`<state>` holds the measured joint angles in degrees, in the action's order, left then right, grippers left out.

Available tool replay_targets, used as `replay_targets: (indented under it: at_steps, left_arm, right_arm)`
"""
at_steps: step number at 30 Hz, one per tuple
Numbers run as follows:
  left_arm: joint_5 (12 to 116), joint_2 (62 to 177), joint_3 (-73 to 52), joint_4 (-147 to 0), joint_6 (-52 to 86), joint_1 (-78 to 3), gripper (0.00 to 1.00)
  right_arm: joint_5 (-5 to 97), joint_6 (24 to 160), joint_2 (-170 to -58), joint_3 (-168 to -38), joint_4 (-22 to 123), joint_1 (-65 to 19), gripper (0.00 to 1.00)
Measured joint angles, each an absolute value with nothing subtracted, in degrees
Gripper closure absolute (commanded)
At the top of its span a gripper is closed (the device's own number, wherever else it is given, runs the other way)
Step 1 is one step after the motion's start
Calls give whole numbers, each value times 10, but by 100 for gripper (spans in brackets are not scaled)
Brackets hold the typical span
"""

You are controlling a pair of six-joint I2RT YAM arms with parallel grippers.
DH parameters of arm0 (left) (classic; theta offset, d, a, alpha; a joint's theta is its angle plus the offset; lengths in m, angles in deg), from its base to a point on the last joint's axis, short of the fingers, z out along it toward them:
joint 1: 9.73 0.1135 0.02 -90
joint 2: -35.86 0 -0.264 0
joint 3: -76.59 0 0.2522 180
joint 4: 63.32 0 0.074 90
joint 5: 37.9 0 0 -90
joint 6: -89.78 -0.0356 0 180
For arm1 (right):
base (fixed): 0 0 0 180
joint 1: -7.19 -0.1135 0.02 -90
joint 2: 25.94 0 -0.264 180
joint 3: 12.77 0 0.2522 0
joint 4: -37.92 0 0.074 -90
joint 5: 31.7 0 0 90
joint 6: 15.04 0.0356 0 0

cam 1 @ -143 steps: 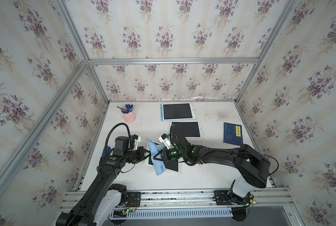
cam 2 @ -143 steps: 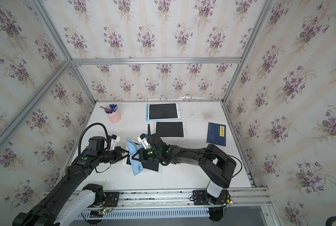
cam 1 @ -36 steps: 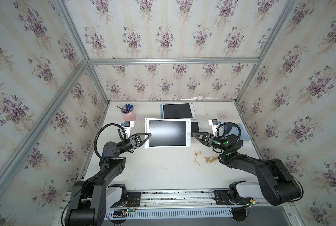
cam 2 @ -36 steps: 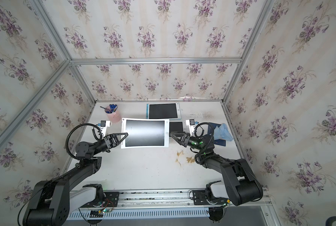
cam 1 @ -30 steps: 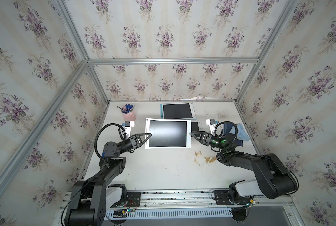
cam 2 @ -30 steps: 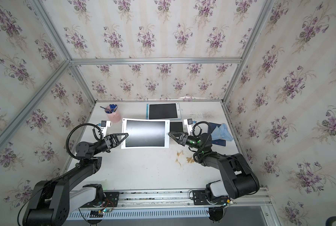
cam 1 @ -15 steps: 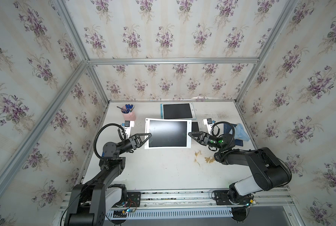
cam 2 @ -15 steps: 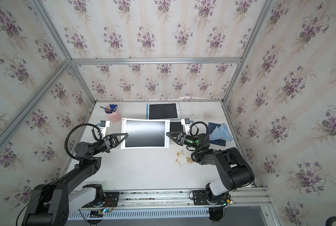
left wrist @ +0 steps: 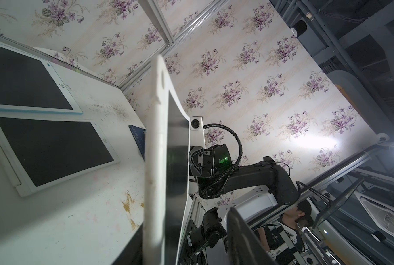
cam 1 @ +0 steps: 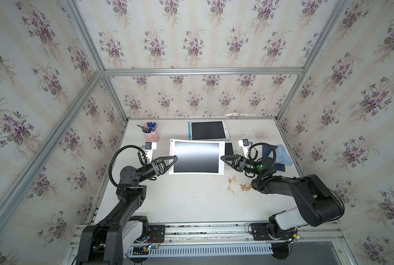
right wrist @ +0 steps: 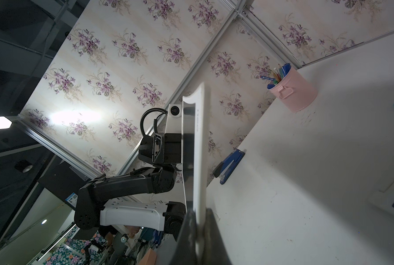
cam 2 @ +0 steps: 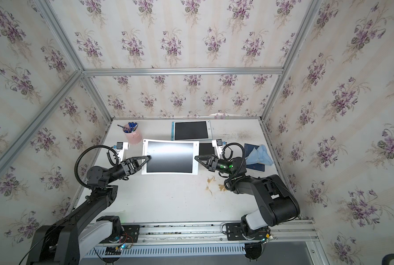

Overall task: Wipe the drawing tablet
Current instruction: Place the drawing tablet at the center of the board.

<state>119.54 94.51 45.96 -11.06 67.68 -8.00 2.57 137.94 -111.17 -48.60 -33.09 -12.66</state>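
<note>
Left gripper [cam 1: 173,159] at the left short edge of the drawing tablet [cam 1: 197,158], jaws parted, no grip. Tablet lifted clear of the table [cam 1: 191,202], long axis running arm to arm. Right gripper [cam 1: 222,158] clamped on the opposite edge. Blue cloth [cam 1: 283,154] farther right on the notebook [cam 1: 280,168], nearer the right arm, well apart from the left. Counted: one lifted tablet, two other tablets [cam 1: 208,130] lying flat, one cloth.
</note>
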Motion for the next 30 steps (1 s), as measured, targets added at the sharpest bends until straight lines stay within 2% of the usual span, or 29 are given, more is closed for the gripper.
replay_targets:
  at_steps: [1,4,6,9,12,15,20,23,30]
  left_arm:
    - [1195,939,459,-123,671,-80,28]
    - [1188,914,455,-179,641,-80,0]
    - [1173,889,454,-235,616,-80,0]
    - [1146,841,454,-338,567,-78,0]
    - [1110,793,441,-458,527,-78,0]
    - [1061,754,386,-623,472,-78,0]
    - [1005,722,299,-830,371,-77,0]
    - [991,730,263,-916,321,-77,0]
    - [981,758,275,-996,278,-77,0]
  right_arm:
    - [26,1379,-1109,-486,-326,-127,100]
    - [25,1376,-1094,-496,-297,-125,100]
    - [24,1365,-1071,-514,-257,-120,100]
    - [37,1312,-1008,-577,-116,-109,100]
    - [94,1217,-961,-678,75,-104,100]
    - [154,1147,-970,-768,214,-101,100]
    - [235,1102,-1092,-893,393,-94,100]
    - [254,1110,-1186,-954,445,-91,100]
    - [189,1244,-1401,-1063,406,-101,100]
